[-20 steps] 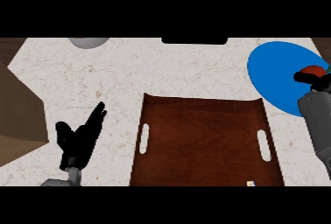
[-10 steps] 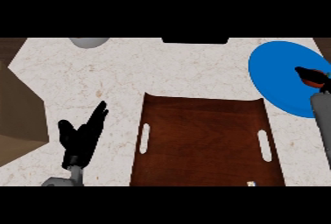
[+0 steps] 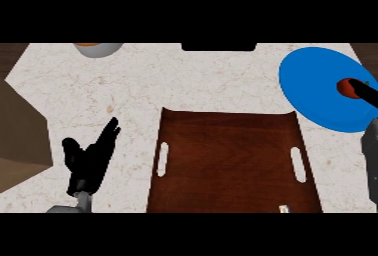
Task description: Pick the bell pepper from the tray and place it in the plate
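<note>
Speckled counter (image 3: 221,85), bell pepper (image 3: 345,87) over plate (image 3: 314,85)

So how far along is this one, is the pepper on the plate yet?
Pick-up looks done: the tray holds no pepper. The bell pepper shows over the blue plate, with the right hand against it at the view's right edge. Whether it rests on the plate or has been let go cannot be told. Remaining: release and pull the hand clear. The left hand rests open, lower left.
</note>
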Motion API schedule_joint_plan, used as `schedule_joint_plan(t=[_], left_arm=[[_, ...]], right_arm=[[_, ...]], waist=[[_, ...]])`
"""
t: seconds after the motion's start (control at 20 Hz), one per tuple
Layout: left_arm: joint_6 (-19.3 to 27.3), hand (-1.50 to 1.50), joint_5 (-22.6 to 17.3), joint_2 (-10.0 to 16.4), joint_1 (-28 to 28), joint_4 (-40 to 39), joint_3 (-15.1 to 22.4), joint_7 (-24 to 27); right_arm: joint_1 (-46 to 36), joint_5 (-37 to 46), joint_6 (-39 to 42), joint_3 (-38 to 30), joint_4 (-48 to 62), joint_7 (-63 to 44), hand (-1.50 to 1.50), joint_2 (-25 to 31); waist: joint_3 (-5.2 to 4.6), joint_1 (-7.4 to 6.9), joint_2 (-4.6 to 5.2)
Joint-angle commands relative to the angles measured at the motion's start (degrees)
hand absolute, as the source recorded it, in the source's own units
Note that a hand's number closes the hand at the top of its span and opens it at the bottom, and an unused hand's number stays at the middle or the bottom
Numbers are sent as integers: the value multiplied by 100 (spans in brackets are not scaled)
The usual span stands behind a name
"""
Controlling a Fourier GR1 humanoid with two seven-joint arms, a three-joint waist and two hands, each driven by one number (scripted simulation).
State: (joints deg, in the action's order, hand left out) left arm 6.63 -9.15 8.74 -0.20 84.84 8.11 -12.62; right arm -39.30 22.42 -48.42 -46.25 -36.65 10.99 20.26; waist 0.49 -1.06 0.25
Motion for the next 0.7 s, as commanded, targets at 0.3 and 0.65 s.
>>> schedule_joint_plan(t=[0.3,0.65], left_arm=[[-54,0,81,-7,229,-80,-72,-14],[-105,0,37,-81,-21,-396,-236,-27]], right_arm=[[1472,-943,1765,494,-1772,240,-150,-713],[2604,-295,1481,1457,-3517,-766,-150,-1581]], waist=[[-56,201,-64],[-58,172,-42]])
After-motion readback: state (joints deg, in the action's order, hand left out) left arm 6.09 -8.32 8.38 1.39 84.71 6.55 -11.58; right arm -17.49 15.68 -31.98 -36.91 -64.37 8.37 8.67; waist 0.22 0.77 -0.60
